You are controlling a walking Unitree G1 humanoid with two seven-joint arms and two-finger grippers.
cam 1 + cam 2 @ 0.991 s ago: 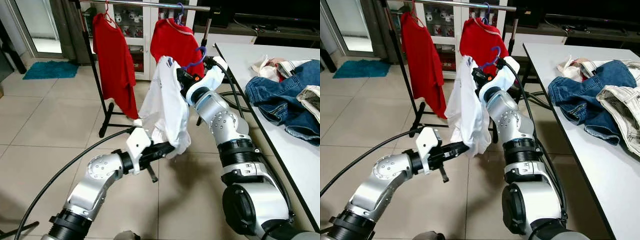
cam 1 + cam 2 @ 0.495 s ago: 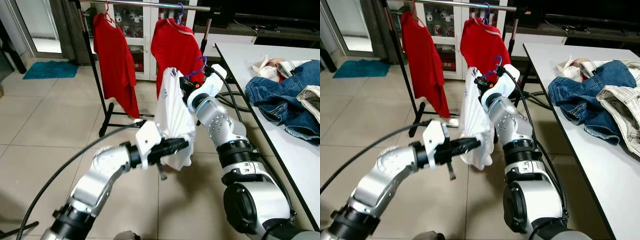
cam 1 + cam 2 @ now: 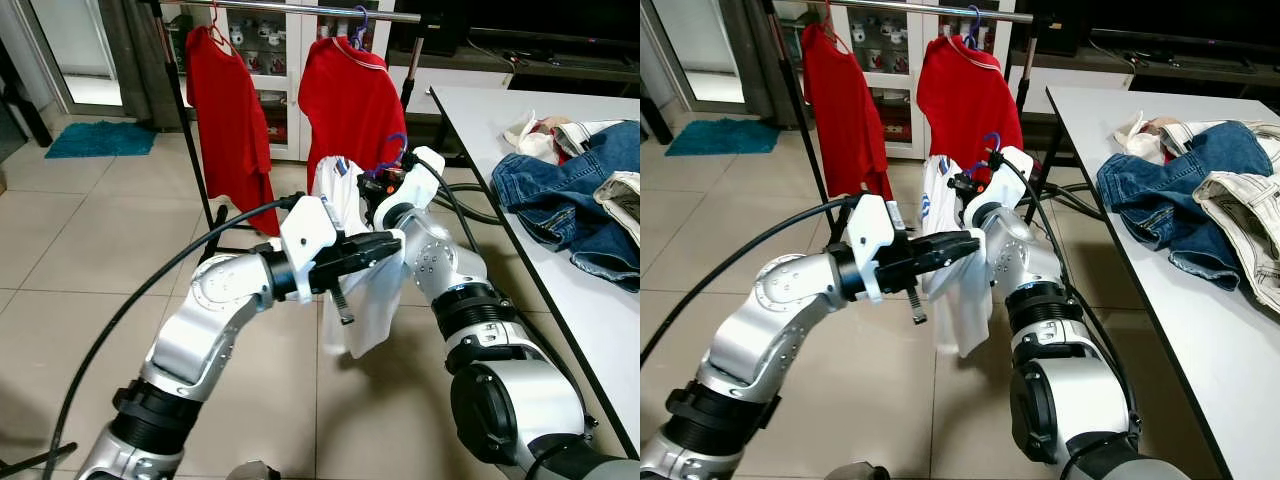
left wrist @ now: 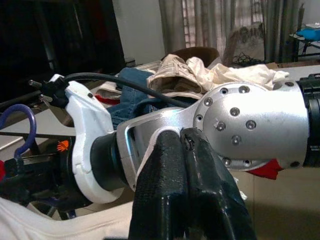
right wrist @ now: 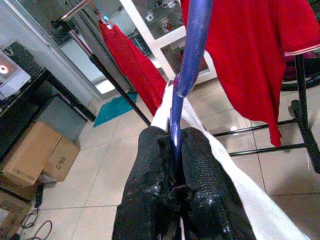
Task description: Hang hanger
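Right wrist view shows the right gripper (image 5: 176,187) with its black fingers (image 5: 150,175) clamped on the shaft of a purple plastic hanger (image 5: 192,47) carrying a white T-shirt (image 3: 365,290); from the head camera, that hanger's hook (image 3: 990,142) sits low in front of the black clothes rail (image 3: 300,10), below the bar, near a red shirt (image 3: 350,100) already hung there; the left gripper (image 3: 385,245) is pressed together on a fold of the white cloth beside the right forearm; a second red shirt (image 3: 230,120) hangs further left; blue jeans (image 3: 550,190) lie on the white bench (image 3: 590,320).
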